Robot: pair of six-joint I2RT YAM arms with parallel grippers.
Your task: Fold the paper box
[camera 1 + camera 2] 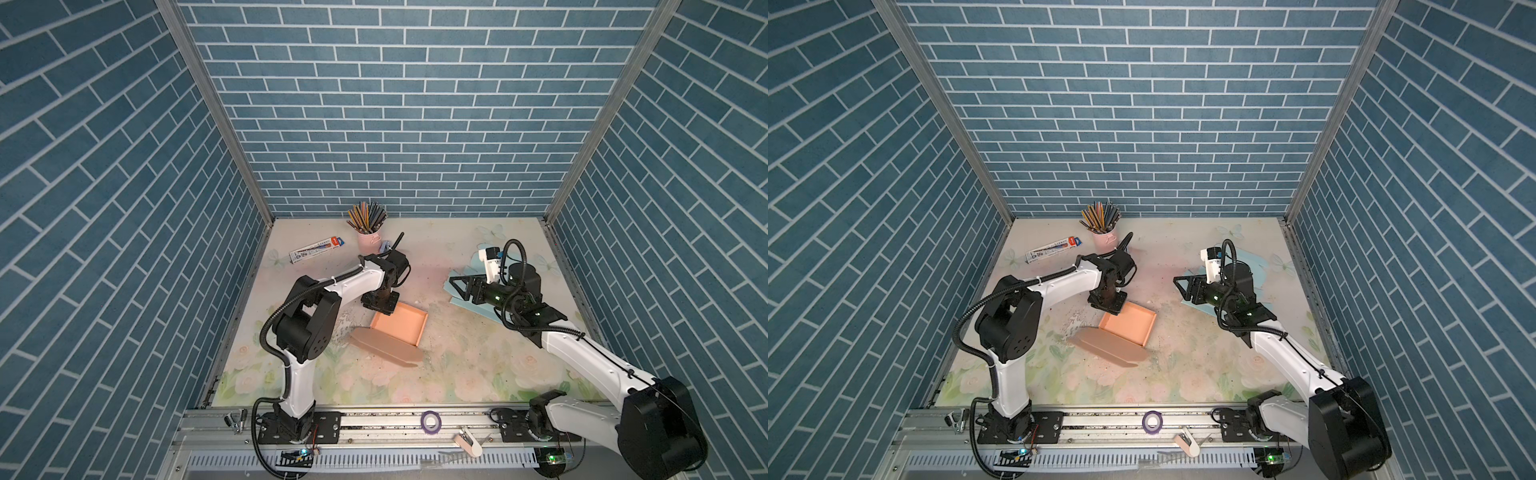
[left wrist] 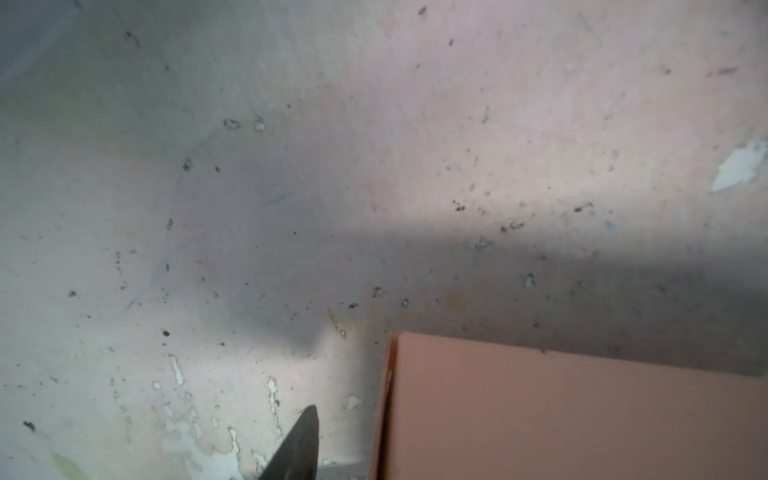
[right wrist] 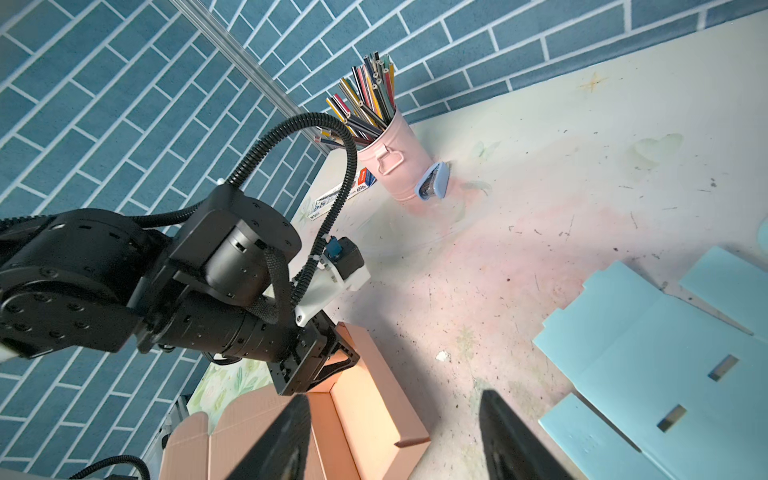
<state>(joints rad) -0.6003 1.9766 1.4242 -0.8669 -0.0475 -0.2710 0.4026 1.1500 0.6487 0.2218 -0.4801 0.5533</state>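
Peach paper box [image 1: 399, 326] at middle of surface [image 1: 457, 365], tray open, lid flap flat. At its far-left corner: left gripper [image 1: 381, 306], jaws' gap unclear. Well apart, right gripper [image 1: 454, 287]: jaws wide, empty. Print on carton [image 1: 317, 249] too small to read.

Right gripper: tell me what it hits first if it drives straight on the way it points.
Probably the paper box: its corner lies ahead between the open fingers of the right gripper. If that clears it, the left gripper at the box comes next; height is unclear.
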